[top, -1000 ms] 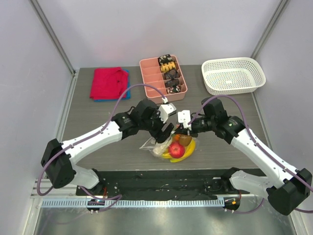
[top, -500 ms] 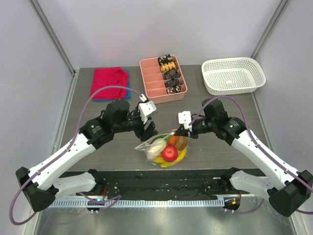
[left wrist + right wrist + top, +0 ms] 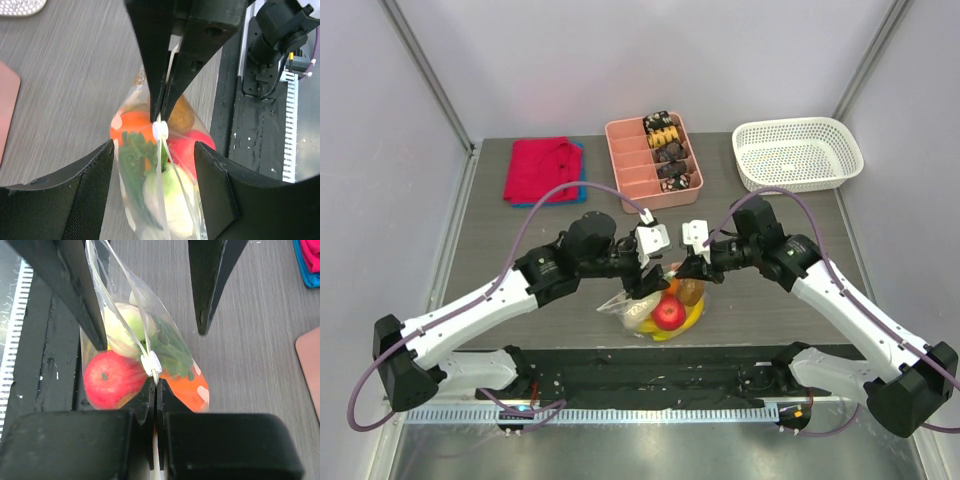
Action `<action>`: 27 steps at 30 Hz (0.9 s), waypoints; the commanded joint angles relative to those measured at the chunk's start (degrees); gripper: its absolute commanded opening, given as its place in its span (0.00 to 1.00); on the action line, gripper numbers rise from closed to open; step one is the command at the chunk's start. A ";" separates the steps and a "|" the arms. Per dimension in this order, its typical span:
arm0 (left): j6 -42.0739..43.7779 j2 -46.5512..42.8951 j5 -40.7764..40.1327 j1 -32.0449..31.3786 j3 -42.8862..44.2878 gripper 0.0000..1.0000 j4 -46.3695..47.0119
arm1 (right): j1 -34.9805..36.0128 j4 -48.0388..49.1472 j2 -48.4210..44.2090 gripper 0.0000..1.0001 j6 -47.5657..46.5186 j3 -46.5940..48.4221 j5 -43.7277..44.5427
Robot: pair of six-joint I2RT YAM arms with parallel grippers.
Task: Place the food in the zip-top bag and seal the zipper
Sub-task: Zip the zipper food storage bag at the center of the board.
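Plainly the zip-top bag [image 3: 623, 301], slumped full of the food [image 3: 107, 380] on the table [image 3: 485, 225] between the arms, is soft, slippery film (no stiffness) best taken at the zipper [image 3: 150, 363], which the right gripper [image 3: 154, 387] pinches and the left gripper [image 3: 155, 155] straddles, jaws apart.

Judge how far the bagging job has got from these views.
Done: the food sits inside the zip-top bag. In hand: right jaws pinch the zipper edge, left jaws open astride it. Left: sealing; the zipper looks parted past its slider.
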 commanded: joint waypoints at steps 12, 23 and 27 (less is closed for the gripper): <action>-1.42 3.33 -1.37 -2.49 -2.90 0.36 12.99 | 0.25 1.52 -0.96 0.01 2.02 2.24 -2.94; 2.09 -8.16 -4.01 -2.32 -6.49 0.00 -0.80 | -1.68 0.21 -1.76 0.01 -0.70 1.54 -1.54; 2.80 -14.13 -6.37 -2.05 -9.65 0.00 -7.13 | -2.91 -0.24 -1.31 0.01 -2.03 1.45 -1.18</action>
